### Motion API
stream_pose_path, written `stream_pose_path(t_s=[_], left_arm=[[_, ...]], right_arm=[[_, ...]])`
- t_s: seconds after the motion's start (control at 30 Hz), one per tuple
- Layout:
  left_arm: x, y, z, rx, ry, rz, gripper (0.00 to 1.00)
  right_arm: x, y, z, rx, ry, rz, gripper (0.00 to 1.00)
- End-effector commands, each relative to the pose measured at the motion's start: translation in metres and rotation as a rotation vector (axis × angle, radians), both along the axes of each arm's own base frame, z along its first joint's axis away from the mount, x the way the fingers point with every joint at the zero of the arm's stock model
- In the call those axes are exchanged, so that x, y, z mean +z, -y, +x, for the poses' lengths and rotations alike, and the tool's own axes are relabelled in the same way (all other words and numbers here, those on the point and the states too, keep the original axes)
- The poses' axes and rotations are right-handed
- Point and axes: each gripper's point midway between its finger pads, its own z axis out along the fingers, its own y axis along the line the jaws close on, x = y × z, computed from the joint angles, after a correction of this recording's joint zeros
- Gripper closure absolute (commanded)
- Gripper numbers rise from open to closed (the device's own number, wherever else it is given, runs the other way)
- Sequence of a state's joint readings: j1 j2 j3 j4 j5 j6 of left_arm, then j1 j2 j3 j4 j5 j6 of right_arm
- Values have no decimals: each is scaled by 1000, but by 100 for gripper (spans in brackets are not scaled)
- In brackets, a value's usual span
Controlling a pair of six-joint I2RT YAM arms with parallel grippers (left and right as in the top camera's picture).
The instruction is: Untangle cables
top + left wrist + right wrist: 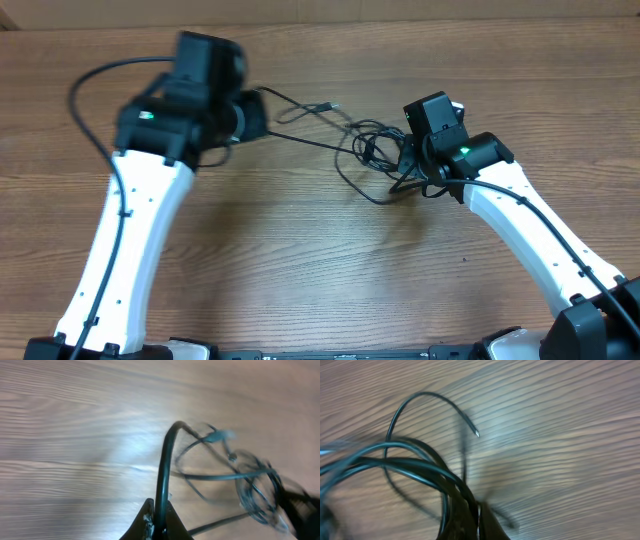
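The cables (368, 148) hung in a loose knot above the table (300, 260), between the arms and nearer the right one. The left pincer (159, 527) was clamped tight on one strand, which arched up from its tips toward the tangle. The right pincer (472, 520) was closed hard on several strands at the knot itself. The risk, as I judged it: pulling apart with a whole bunch pinched would cinch the knot rather than free it, or a thin strand could slip from either grip.

Left pincer (158, 529) clamped on black cable (162, 470), blurred cable loops (250, 476) at right, wooden table (75, 435) beneath
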State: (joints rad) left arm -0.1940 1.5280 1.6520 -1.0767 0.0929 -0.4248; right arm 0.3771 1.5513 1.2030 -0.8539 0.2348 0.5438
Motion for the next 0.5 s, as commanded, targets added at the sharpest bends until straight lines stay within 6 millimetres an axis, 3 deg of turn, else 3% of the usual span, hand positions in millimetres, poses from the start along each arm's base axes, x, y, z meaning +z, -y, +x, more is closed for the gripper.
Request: stream_pose_path(t_s=[0.0,0.13,0.33,0.37,0.43,0.47], left_arm=[[33,-69,6,212,108,95,96],[32,-91,6,304,98,60,96],[30,-71,4,222,74,-25,96],[26,-69,2,218,55,-18,96],[22,-70,-1,220,33,-12,95],[19,-70,-4,220,18,-10,81]], right_arm=[[2,43,5,-119,27,-141,96],[0,29,8,-85,23,-71,96],[12,-58,13,347,45,258,96],[16,-68,11,389,51,305,96],[16,-68,11,389,49,306,96],[15,-68,10,389,45,307,96]])
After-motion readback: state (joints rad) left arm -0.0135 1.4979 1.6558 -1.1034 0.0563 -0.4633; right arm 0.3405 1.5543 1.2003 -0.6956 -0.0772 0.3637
